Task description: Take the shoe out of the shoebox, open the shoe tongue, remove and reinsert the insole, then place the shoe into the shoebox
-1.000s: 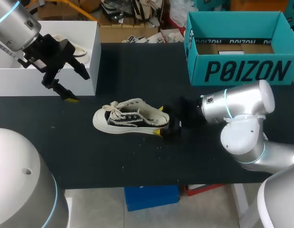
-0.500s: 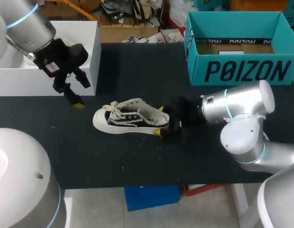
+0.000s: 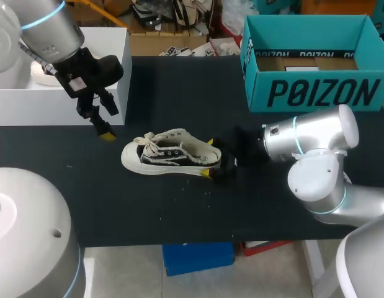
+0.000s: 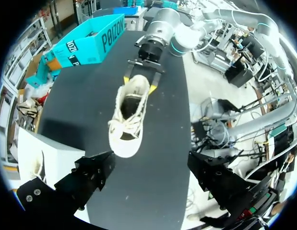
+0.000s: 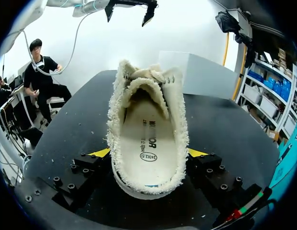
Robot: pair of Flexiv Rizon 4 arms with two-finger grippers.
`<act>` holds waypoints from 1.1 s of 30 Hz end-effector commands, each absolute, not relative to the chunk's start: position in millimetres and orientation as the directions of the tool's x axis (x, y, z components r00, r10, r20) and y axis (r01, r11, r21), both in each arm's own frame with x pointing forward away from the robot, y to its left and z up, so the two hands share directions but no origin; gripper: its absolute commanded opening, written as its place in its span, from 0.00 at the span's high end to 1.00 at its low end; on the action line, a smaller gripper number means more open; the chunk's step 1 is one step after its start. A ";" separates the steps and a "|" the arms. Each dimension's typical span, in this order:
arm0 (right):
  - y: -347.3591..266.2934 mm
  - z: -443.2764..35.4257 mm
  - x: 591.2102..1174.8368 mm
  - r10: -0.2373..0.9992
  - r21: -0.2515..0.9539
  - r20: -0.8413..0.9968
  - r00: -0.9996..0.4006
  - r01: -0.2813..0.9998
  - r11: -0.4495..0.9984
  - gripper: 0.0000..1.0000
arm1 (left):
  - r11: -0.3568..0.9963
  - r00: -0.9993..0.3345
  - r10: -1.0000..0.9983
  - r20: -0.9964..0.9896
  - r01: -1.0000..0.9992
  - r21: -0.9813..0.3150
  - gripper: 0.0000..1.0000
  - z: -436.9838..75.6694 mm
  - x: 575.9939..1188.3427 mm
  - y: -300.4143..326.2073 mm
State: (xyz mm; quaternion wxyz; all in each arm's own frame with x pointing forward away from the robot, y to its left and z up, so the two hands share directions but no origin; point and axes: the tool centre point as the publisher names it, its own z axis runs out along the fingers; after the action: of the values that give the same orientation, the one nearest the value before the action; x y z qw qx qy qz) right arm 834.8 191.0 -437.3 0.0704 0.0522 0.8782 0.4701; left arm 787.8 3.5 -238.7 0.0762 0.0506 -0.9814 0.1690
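While the left gripper (image 3: 108, 122) hangs spread at 10 o'clock of the shoe (image 3: 170, 155), the right gripper (image 3: 208, 158) pinches its heel on the table (image 3: 179, 211).
White box (image 3: 30, 105), 10 o'clock: contents largely hidden by the left arm (image 3: 52, 31). Teal shoebox (image 3: 316, 93), 2 o'clock: cardboard insert (image 3: 303, 62) inside.

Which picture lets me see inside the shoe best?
The right wrist view: it looks straight into the shoe from the heel, so the insole shows plainly. The head view shows the shoe's side and only part of the insole. The left wrist view shows the shoe from above, toe nearest, with the inside dark.
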 end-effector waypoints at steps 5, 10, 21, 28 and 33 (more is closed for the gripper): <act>189.8 -441.9 834.0 0.160 0.833 -0.075 -0.984 0.026 0.552 1.00 | 0.813 -0.863 -0.447 0.235 -0.502 -0.297 0.00 -251.6 792.7 -16.7; 189.8 -441.9 834.0 0.160 0.833 -0.075 -0.984 0.026 0.552 1.00 | 0.591 -0.640 -0.692 0.335 -0.768 -0.246 0.00 -254.0 792.1 -34.0; 189.8 -441.9 834.0 0.160 0.833 -0.075 -0.984 0.026 0.552 1.00 | 0.591 -0.640 -0.692 0.335 -0.768 -0.246 0.00 -254.0 792.1 -34.0; 189.8 -441.9 834.0 0.160 0.833 -0.075 -0.984 0.026 0.552 1.00 | 0.537 -0.579 -0.783 0.227 -0.814 -0.220 0.00 -263.3 795.8 -47.7; 189.8 -441.9 834.0 0.160 0.833 -0.075 -0.984 0.026 0.552 1.00 | 0.508 -0.523 -0.850 0.071 -0.847 -0.159 0.00 -274.6 797.5 -75.4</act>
State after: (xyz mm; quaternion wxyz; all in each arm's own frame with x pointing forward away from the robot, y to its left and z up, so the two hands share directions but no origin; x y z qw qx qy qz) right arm 835.0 190.8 -437.3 0.0702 0.0521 0.8782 0.4702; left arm 794.4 -47.8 -269.8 0.0556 0.4634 -0.8711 0.1530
